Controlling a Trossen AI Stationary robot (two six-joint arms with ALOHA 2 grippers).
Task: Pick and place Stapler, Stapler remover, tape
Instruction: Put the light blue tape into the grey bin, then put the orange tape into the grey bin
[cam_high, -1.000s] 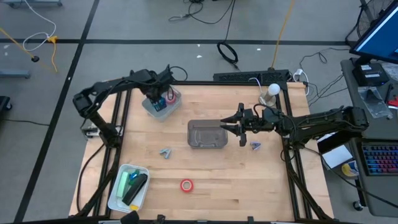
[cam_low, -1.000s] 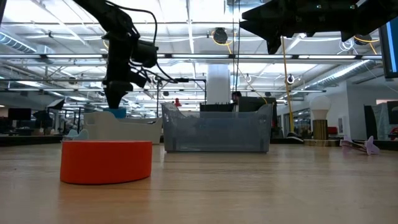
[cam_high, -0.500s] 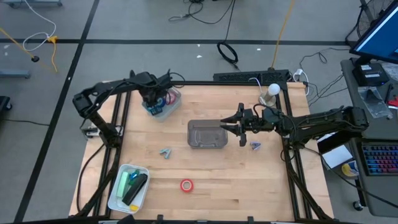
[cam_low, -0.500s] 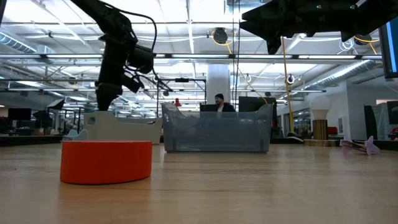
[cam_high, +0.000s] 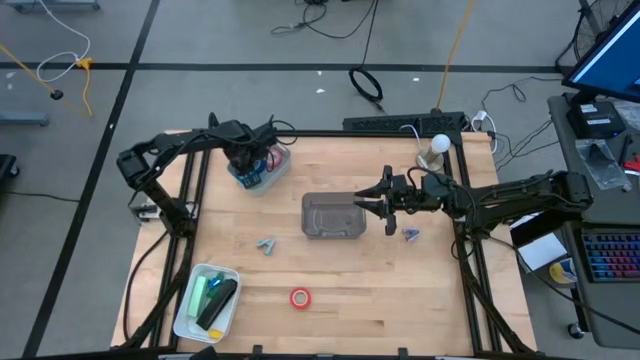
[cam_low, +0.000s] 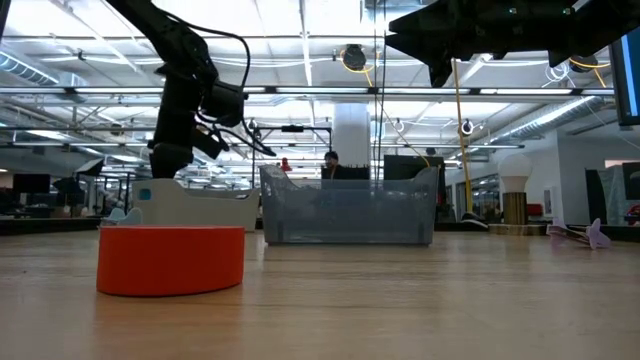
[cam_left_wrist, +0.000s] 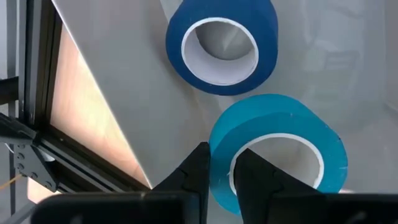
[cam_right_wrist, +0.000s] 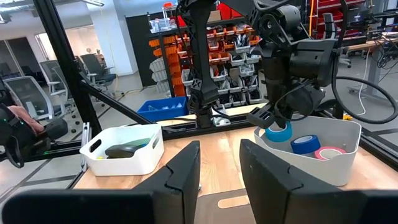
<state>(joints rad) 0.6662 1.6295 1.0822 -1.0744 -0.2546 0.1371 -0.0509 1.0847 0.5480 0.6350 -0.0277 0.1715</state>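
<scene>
1. Left gripper (cam_left_wrist: 219, 177) hung over the white bin (cam_high: 262, 176) at the table's far left, fingers barely parted around the light blue tape roll (cam_left_wrist: 280, 155)'s wall.
2. A dark blue roll (cam_left_wrist: 222, 43) lay beside it.
3. Right gripper (cam_high: 361, 201) waited over the grey bin (cam_high: 330, 217), fingers spread, empty.
4. One red roll (cam_high: 300, 297) sat alone near the front edge.

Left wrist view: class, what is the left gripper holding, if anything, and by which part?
The left gripper holds nothing; its fingers sit loosely around the light blue tape roll's wall, one finger outside, one inside the core.
</scene>
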